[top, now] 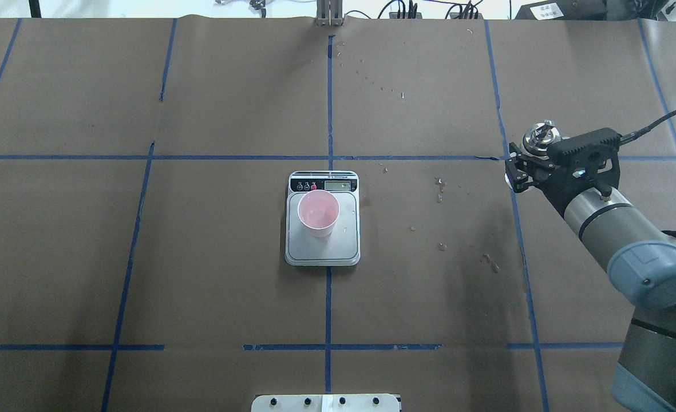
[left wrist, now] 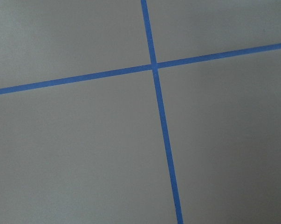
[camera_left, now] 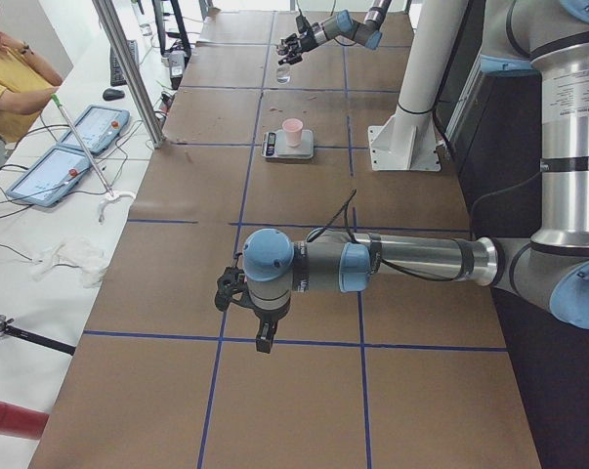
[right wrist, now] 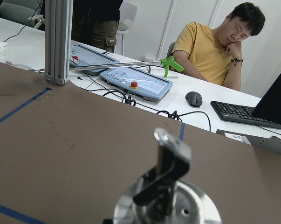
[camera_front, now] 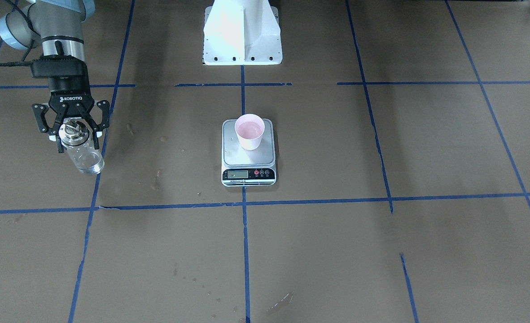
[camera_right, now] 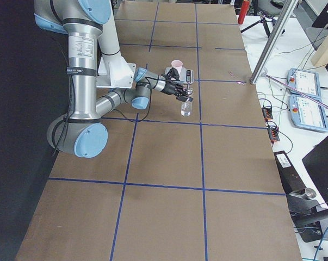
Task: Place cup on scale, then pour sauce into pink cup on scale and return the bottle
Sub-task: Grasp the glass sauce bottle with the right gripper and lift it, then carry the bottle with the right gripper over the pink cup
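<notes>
My right end effector (camera_front: 79,148) is pinching the bottle (camera_front: 84,157) just under its metal cap. The bottle is upright, well clear of every counter (camera_front: 381,251) edge and well apart from the cup (camera_front: 249,131) standing on the scale (camera_front: 265,157) at mid-counter, with open brown surface around both. The left end effector (camera_left: 258,315) hangs over bare counter far along the table, and it is spread wide open; blue tape lines (camera_front: 245,224) grid the surface, wet spots (top: 439,183) lie between scale and bottle, and an operator (right wrist: 210,46) sits at the white desk beyond.
</notes>
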### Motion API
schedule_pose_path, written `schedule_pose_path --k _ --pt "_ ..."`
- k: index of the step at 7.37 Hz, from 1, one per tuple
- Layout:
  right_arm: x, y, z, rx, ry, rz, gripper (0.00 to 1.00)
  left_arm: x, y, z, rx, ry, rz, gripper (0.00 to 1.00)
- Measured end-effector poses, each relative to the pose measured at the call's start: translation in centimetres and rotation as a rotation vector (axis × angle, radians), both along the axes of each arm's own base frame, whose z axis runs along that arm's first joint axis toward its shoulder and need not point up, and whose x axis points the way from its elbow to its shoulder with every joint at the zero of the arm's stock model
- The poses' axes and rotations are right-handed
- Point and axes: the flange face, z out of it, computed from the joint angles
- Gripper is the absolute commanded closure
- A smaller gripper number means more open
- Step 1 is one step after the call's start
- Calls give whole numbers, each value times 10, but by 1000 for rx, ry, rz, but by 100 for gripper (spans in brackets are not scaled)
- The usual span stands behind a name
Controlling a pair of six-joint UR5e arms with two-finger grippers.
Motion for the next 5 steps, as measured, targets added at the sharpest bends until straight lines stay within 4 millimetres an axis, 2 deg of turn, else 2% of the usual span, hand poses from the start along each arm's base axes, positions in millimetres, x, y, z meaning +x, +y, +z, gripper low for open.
schedule_pose_path --k 2,3,4,5 --pt "-4 -11 -3 -16 113 -24 100 0 0 1 -1 0 0 0" --pt "-22 -17 -19 -28 159 -29 100 0 0 0 -1 0 1 0" --pt "-53 -17 -45 -22 217 -37 100 1 -1 0 -1 0 1 0" --pt "-93 -11 -78 15 286 -32 100 1 -1 0 0 0 1 0"
